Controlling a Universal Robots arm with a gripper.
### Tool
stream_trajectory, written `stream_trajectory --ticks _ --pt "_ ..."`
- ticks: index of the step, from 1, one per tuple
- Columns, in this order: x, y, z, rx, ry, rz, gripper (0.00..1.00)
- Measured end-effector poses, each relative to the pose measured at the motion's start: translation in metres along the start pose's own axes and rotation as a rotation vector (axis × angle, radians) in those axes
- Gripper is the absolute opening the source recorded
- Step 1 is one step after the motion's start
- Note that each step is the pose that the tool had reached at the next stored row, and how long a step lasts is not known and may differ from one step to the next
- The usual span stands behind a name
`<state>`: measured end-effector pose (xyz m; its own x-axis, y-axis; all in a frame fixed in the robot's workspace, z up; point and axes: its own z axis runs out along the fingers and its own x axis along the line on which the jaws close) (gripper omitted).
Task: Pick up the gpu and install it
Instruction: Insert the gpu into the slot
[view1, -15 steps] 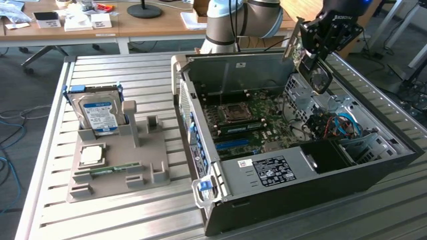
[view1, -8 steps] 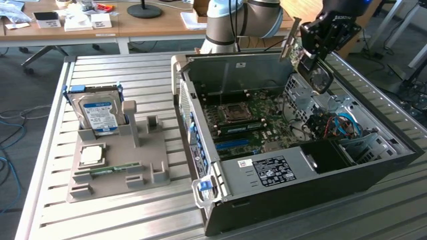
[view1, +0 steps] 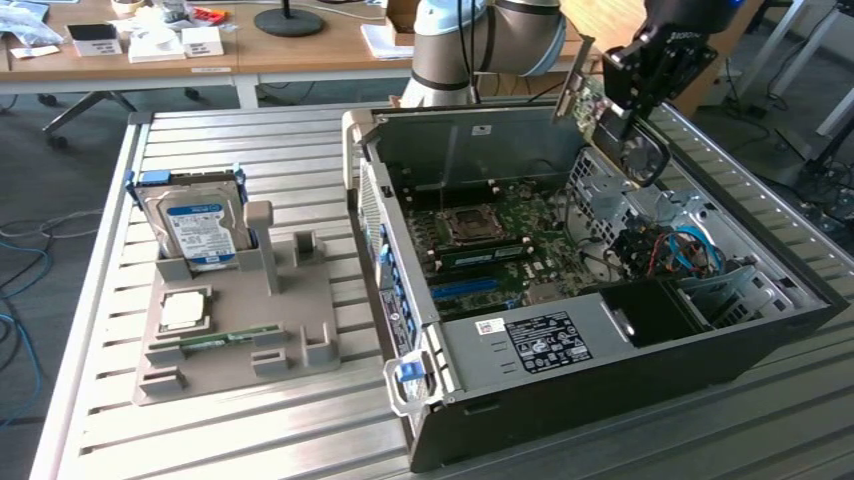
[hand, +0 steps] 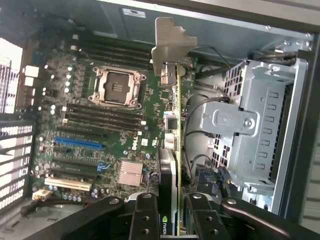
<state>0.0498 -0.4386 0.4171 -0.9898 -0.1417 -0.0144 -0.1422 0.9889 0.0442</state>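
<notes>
Now the fingers pinch the gpu on both faces, holding it edge-on above the motherboard inside the open computer case on the desk.

End effector with gpu in its grip, above open computer case on slatted table

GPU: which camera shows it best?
Wrist view: the gpu runs edge-on from its bracket to the gripper clamping it, over the motherboard. Exterior view gives its cooler face, partly behind the gripper.
</notes>
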Motion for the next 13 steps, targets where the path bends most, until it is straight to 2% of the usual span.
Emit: stream_trajectory --ticks 3,10,13 --pt "0.0003 0.0 0.0 -0.0001 0.0011 -0.025 0.27" --pt "0.0003 0.0 0.0 -0.0001 0.0013 -0.028 0.27" --pt "0.0004 0.0 0.0 -0.0002 0.0022 -0.047 0.27"
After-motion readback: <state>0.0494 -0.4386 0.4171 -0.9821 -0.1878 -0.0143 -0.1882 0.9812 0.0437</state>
